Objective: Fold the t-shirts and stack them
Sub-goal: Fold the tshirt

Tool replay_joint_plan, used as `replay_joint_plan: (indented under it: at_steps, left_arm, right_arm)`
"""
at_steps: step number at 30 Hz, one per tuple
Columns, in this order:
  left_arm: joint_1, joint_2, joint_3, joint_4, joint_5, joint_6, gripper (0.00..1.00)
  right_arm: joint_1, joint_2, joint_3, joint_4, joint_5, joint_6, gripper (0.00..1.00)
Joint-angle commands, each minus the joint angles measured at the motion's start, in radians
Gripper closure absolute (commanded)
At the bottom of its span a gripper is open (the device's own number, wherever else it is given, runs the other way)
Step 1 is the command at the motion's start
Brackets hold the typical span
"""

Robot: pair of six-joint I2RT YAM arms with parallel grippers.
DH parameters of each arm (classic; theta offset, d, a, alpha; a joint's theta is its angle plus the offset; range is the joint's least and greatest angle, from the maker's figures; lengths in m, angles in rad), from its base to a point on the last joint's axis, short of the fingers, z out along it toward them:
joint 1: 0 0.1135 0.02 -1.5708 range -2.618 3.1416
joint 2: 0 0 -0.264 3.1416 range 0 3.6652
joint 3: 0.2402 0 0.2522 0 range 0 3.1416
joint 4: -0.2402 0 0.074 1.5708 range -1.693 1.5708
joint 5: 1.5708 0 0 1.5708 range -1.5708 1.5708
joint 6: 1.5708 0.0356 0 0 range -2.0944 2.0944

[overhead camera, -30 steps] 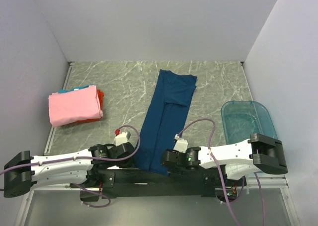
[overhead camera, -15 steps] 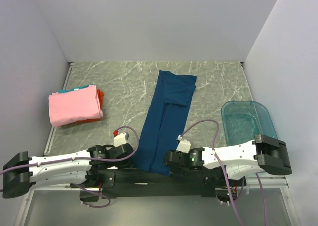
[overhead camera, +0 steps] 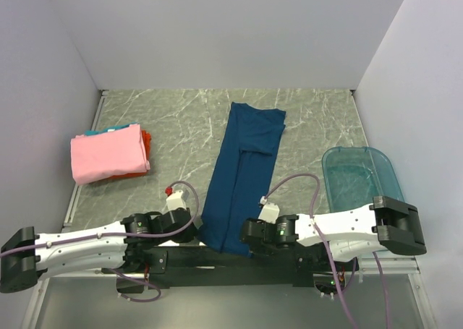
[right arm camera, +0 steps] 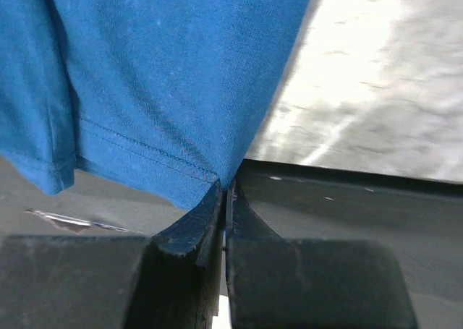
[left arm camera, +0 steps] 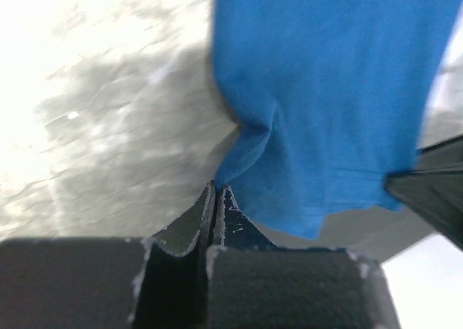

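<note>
orange tee (overhead camera: 146, 145) mostly under pink tee (overhead camera: 107, 154) | teal tee (overhead camera: 92, 132) barely shows

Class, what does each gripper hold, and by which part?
The navy-blue t-shirt, near end: left gripper pinches its left edge, right gripper its right hem corner.

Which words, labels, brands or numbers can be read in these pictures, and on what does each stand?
None: no text can be read in any view.
The navy-blue t-shirt, the pink t-shirt and the teal plastic tub are plain, with no print or label showing.

teal tub (overhead camera: 376, 160) right, folded stack (overhead camera: 108, 154) left
</note>
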Motion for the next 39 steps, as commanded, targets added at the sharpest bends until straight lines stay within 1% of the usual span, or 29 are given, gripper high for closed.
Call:
replay_joint_plan:
  at_steps: [1,5,7,11,13,16,17,18,19,20,21,22,24,25,26,27,28,33,34,35,39]
  left_arm:
    - [-0.005,-0.063,0.033,0.052,-0.064,0.019,1.0]
    - [-0.005,-0.1,0.075,0.043,-0.112,0.045,1.0]
    - [-0.006,-0.091,0.087,0.057,-0.125,0.062,1.0]
    - [-0.005,-0.048,0.165,0.054,-0.174,0.091,1.0]
    - [0.001,-0.02,0.193,0.064,-0.184,0.131,1.0]
    - [0.035,0.026,0.257,0.119,-0.169,0.203,1.0]
    - [0.05,0.039,0.265,0.139,-0.156,0.221,1.0]
    - [0.067,0.07,0.271,0.185,-0.123,0.259,1.0]
    - [0.113,0.087,0.277,0.204,-0.1,0.276,1.0]
    - [0.136,0.102,0.289,0.221,-0.081,0.292,1.0]
    - [0.162,0.134,0.294,0.241,-0.06,0.327,1.0]
    - [0.214,0.148,0.297,0.28,-0.011,0.342,1.0]
    - [0.262,0.194,0.309,0.328,0.037,0.39,1.0]
    - [0.306,0.213,0.326,0.362,0.078,0.405,1.0]
    - [0.327,0.234,0.34,0.376,0.098,0.42,1.0]
    - [0.346,0.286,0.355,0.386,0.121,0.448,1.0]
    - [0.386,0.312,0.392,0.402,0.164,0.46,1.0]
    - [0.491,0.484,0.498,0.437,0.267,0.511,1.0]
    - [0.503,0.506,0.541,0.436,0.269,0.514,1.0]
    - [0.515,0.529,0.562,0.427,0.304,0.517,1.0]
    - [0.574,0.666,0.668,0.414,0.385,0.534,1.0]
  right_arm:
    - [0.011,-0.044,0.021,-0.15,0.047,0.003,1.0]
    - [0.011,-0.101,0.04,-0.199,0.085,-0.001,1.0]
    - [0.01,-0.141,0.059,-0.239,0.108,-0.007,1.0]
    - [-0.025,-0.212,0.109,-0.308,0.165,-0.029,1.0]
    - [-0.047,-0.255,0.125,-0.304,0.185,-0.047,1.0]
    - [-0.12,-0.284,0.136,-0.244,0.171,-0.125,1.0]
    - [-0.142,-0.282,0.139,-0.232,0.165,-0.171,1.0]
    - [-0.194,-0.276,0.142,-0.221,0.161,-0.193,1.0]
    - [-0.219,-0.272,0.147,-0.207,0.15,-0.214,1.0]
    - [-0.24,-0.267,0.15,-0.199,0.144,-0.258,1.0]
    - [-0.292,-0.256,0.152,-0.19,0.135,-0.28,1.0]
    - [-0.315,-0.252,0.161,-0.172,0.128,-0.3,1.0]
    - [-0.36,-0.238,0.176,-0.156,0.116,-0.36,1.0]
    - [-0.403,-0.232,0.193,-0.152,0.115,-0.394,1.0]
    - [-0.426,-0.226,0.202,-0.15,0.11,-0.411,1.0]
    - [-0.447,-0.21,0.213,-0.15,0.101,-0.429,1.0]
    - [-0.495,-0.204,0.236,-0.149,0.087,-0.458,1.0]
    - [-0.633,-0.143,0.303,-0.136,0.018,-0.547,1.0]
    - [-0.653,-0.127,0.34,-0.141,0.006,-0.576,1.0]
    - [-0.692,-0.095,0.36,-0.147,-0.003,-0.587,1.0]
    - [-0.777,-0.003,0.48,-0.17,-0.053,-0.639,1.0]
